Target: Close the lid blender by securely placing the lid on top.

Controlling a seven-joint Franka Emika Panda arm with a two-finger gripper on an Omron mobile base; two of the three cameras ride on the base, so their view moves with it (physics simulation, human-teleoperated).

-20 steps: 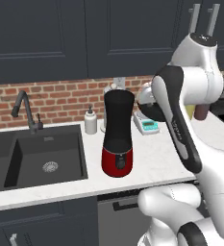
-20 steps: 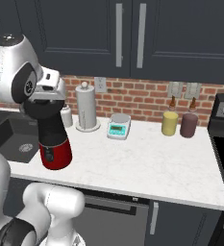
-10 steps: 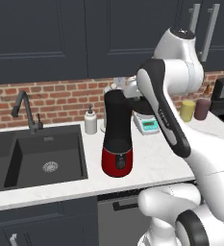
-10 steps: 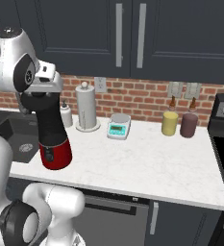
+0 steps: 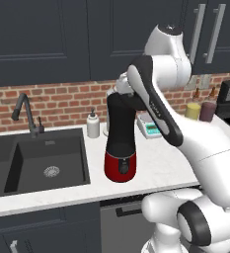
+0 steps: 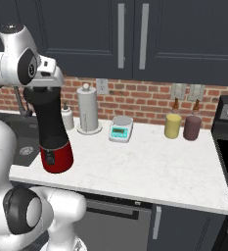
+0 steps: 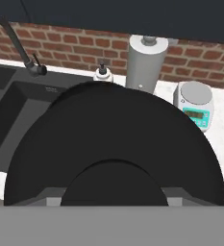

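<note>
Pincer (image 6: 43, 88): pressed together on lid (image 7: 114, 149), directly over blender (image 5: 120, 143) top.
Lid: flat, face level, at jar mouth.
Blender: upright on table (image 6: 149, 166), long axis vertical, beside sink (image 5: 42, 160).

A white marbled tabletop (image 6: 149, 169) runs along the brick wall, with a dark sink (image 5: 42, 160) sunk into its left end and a black tap (image 5: 26, 113) behind it. The blender (image 6: 52, 135) stands on its red base near the front edge, just right of the sink. Along the wall stand a small white soap bottle (image 6: 67, 117), a paper towel roll (image 6: 87, 109), a white-and-teal kitchen scale (image 6: 121, 129), a yellow jar (image 6: 172, 125) and a dark maroon jar (image 6: 192, 127).
</note>
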